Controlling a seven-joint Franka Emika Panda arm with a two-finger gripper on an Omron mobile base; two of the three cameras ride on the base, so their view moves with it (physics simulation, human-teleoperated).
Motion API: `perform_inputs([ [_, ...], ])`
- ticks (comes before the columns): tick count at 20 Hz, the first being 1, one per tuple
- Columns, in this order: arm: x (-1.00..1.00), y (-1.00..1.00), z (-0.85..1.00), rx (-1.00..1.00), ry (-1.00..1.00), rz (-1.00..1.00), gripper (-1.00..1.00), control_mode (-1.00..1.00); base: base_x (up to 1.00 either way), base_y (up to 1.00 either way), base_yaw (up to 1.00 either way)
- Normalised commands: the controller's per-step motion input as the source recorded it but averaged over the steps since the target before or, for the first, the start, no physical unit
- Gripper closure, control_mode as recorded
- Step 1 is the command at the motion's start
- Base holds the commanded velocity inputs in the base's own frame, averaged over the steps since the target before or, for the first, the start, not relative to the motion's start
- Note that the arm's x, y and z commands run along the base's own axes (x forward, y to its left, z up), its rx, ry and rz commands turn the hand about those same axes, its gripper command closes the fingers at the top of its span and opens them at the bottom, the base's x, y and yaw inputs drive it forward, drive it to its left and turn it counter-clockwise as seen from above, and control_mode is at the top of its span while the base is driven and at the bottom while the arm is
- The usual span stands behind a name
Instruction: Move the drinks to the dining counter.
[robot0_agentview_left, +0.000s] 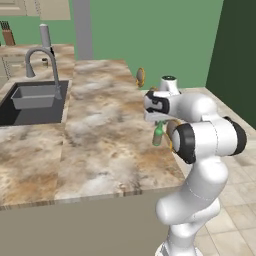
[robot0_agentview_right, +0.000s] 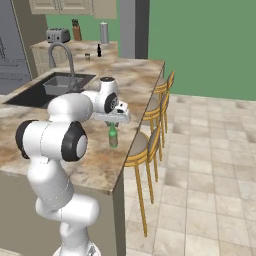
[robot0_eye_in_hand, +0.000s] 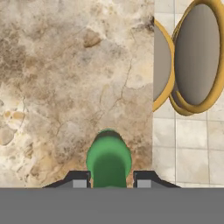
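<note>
My gripper (robot0_agentview_right: 113, 123) is open around the neck of the slim green bottle (robot0_agentview_right: 113, 136), which stands upright at the dining counter (robot0_agentview_right: 142, 80) near its stool-side edge. In the hand view the bottle (robot0_eye_in_hand: 109, 158) sits between my fingertips, with my gripper (robot0_eye_in_hand: 109, 179) over the marbled slab (robot0_eye_in_hand: 65, 65). From the left, the bottle (robot0_agentview_left: 158, 135) is under the hand, gripper (robot0_agentview_left: 159, 123) pointing down. I cannot tell whether its base touches the stone. A black bottle (robot0_agentview_right: 99, 50) and a small tan cup (robot0_agentview_right: 87, 57) stand on the far counter by the green wall.
Round tan stools (robot0_agentview_right: 140, 145) line the counter's right edge; two seats (robot0_eye_in_hand: 197, 57) lie just beyond it. A sink (robot0_agentview_left: 35, 100) with a curved faucet (robot0_agentview_left: 42, 55) is set in the counter's left part. A toaster (robot0_agentview_right: 57, 35) stands at the back.
</note>
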Motion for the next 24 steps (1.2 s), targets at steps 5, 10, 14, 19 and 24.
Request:
perform_inputs([
  [5, 0.3, 0.0, -0.35, -0.01, -0.02, 0.0, 1.0, -1.0, 0.0, 0.0, 0.0],
  [10, 0.27, 0.0, -0.23, 0.0, 0.0, 0.0, 1.0, -1.0, 0.0, 0.0, 0.0],
  [14, 0.19, 0.0, -0.23, 0.0, 0.0, 0.0, 1.0, -1.0, 0.0, 0.0, 0.0],
  [19, 0.12, 0.0, -0.06, 0.0, 0.01, 0.0, -1.0, -1.0, 0.0, 0.0, 0.0],
  [24, 0.0, 0.0, 0.0, 0.0, 0.0, 0.0, -1.0, -1.0, 0.0, 0.0, 0.0],
])
